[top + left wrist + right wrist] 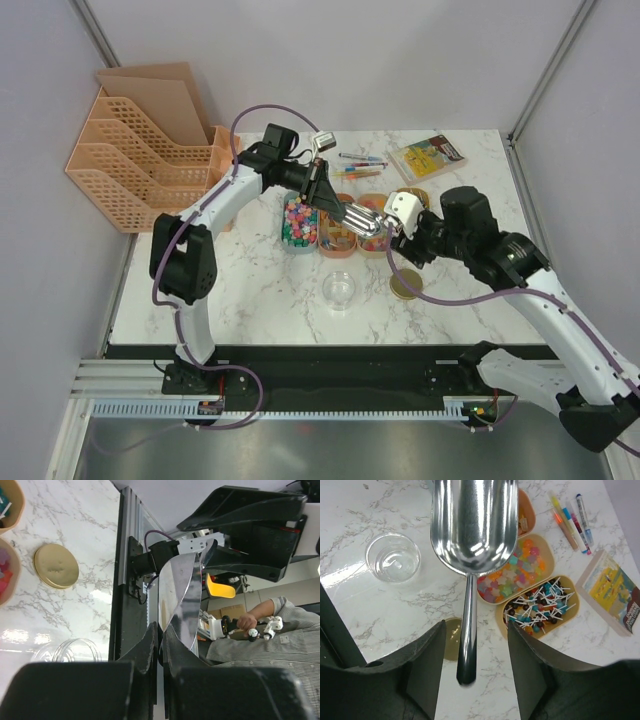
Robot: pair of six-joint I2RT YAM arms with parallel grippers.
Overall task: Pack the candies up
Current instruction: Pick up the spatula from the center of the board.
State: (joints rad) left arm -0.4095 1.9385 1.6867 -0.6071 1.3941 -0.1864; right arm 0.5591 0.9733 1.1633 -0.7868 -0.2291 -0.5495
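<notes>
Steel scoop (471,525) hangs over the candies (520,565); my left tool (161,636) grips its bowl. My right tool (476,626) stands open astride the handle.

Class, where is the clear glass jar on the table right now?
In the top view, the glass jar stands centre-table, left of the gold lid, nearer the arm bases than the candy trays.

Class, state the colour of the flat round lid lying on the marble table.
Gold; the lid shows best in the left wrist view.
</notes>
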